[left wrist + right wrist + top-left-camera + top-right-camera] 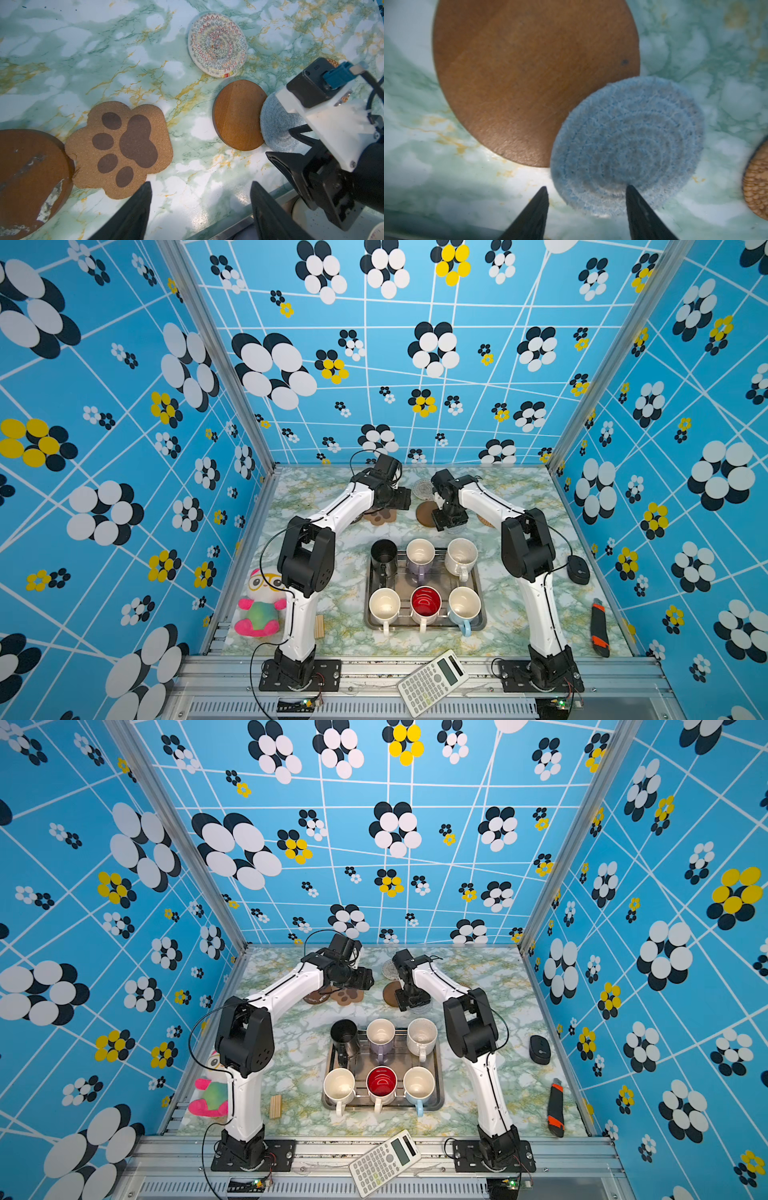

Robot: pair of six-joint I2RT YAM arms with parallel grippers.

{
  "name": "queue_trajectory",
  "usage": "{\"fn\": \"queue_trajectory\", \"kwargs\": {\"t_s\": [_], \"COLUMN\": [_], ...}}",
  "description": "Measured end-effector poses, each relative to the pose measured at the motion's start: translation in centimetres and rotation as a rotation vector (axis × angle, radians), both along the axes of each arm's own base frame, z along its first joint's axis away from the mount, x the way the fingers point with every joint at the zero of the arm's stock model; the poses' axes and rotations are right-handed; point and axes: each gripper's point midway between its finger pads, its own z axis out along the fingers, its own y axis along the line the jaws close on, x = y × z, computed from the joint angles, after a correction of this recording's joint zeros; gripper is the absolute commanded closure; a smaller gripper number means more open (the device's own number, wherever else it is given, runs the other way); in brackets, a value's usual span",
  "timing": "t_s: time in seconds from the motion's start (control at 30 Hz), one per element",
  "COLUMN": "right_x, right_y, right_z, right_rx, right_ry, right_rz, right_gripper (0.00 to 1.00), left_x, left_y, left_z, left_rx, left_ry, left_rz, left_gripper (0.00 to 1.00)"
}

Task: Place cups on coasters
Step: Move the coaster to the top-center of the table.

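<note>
In the left wrist view we see the left gripper point(200, 184) with its jaws spread wide and nothing between them, above the bare marbled table point(62, 62). Just beside one finger lies the paw-print coaster point(120, 149), touching the scuffed brown disc point(27, 182). Apart from these lies the clean brown disc point(236, 116). The cream crocheted round point(217, 44) is near it, and the grey-blue crocheted round point(276, 124) meets its edge, partly hidden under the other arm's wrist.

In the right wrist view we find the right gripper point(586, 187) with its jaws parted and gripping nothing. One fingertip is over the table and the other over the edge of the grey-blue crocheted round; we cannot tell whether it touches. That round laps over the rim of the clean brown disc. The tan rattan round point(758, 187) shows at the frame's edge, apart from both.

In both top views we see all six cups upright in the metal tray point(400, 577), in two rows of three. The far row is the black mug point(383, 556), the lavender mug point(420, 558) and the speckled cream mug point(461, 558). The near row is the white mug point(384, 605), the red-lined mug point(425, 603) and the light blue mug point(464, 605). The coasters lie on the table beyond the tray, apart from every cup, and both grippers hang over them.
</note>
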Motion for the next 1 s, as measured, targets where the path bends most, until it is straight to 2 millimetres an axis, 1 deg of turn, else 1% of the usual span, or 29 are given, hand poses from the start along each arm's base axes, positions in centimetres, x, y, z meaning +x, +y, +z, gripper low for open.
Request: {"fn": "queue_trajectory", "kwargs": {"t_s": [0.3, 0.57, 0.77, 1.0], "right_x": [0.7, 1.0, 1.2, 1.9], "right_y": [-0.2, -0.6, -1.0, -2.0], "right_z": [0.2, 0.3, 0.3, -0.1], "right_rx": [-0.021, -0.045, -0.068, -0.085], "right_ry": [-0.032, -0.05, -0.058, -0.061], "right_rz": [0.011, 0.013, 0.018, 0.011], "right_gripper": [0.53, 0.56, 0.62, 0.64], "left_x": [0.0, 0.0, 0.0, 0.0], "left_y": [0.0, 0.0, 0.0, 0.0], "left_z": [0.0, 0.0, 0.0, 0.0], "left_rx": [0.0, 0.0, 0.0, 0.0], "left_ry": [0.0, 0.001, 0.001, 0.001], "left_rz": [0.0, -0.001, -0.001, 0.0], "left_gripper": [0.24, 0.24, 0.24, 0.24]}}
